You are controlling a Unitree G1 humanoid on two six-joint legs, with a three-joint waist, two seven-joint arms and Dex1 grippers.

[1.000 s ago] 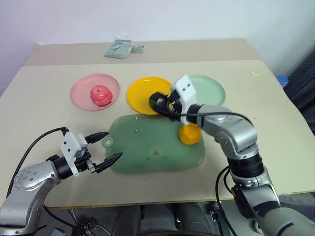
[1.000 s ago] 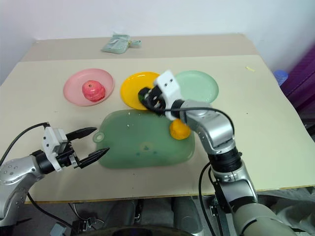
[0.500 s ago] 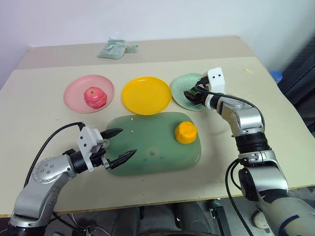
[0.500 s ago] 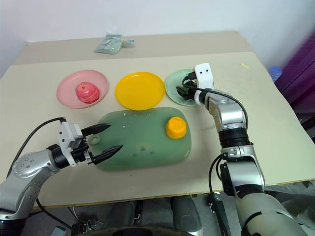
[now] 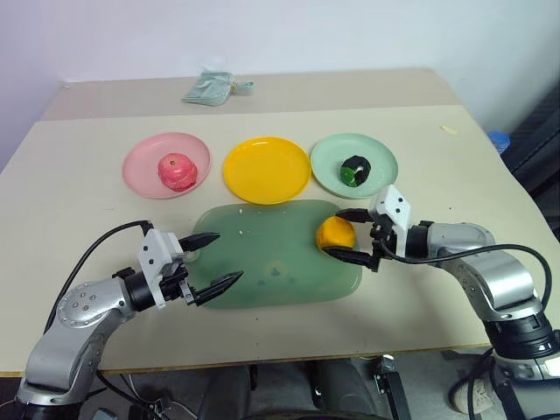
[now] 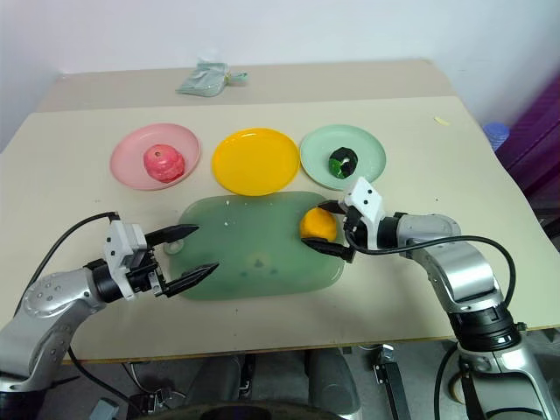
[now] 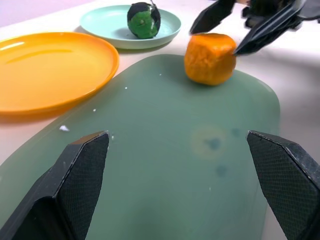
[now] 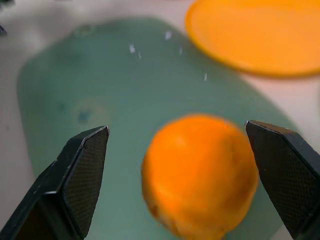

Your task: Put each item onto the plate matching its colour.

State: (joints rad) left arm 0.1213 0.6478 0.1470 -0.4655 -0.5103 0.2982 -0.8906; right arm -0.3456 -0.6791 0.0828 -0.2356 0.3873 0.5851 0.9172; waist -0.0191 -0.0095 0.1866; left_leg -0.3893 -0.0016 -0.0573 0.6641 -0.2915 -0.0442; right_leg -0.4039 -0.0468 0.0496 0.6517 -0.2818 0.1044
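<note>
A pink-red apple (image 5: 177, 171) sits on the pink plate (image 5: 140, 162). The yellow plate (image 5: 267, 170) holds nothing. On the mint green plate (image 5: 381, 157) lies the dark green-and-black lump (image 5: 354, 170). The orange lump (image 5: 335, 234) rests on the right end of the large green mat (image 5: 262, 271). My right gripper (image 5: 338, 234) is open, one finger on each side of the orange lump (image 8: 200, 172), not closed on it. My left gripper (image 5: 224, 257) hangs open over the mat's left end, with nothing between its fingers.
A folded pale green packet (image 5: 210, 87) lies at the back of the table. A small scrap (image 5: 450, 130) lies near the right edge. The three plates stand in a row just behind the mat.
My right gripper carried the dark green lump from over the yellow plate to the green plate, let it go, and drew back down around the orange lump. The left gripper stayed open.
</note>
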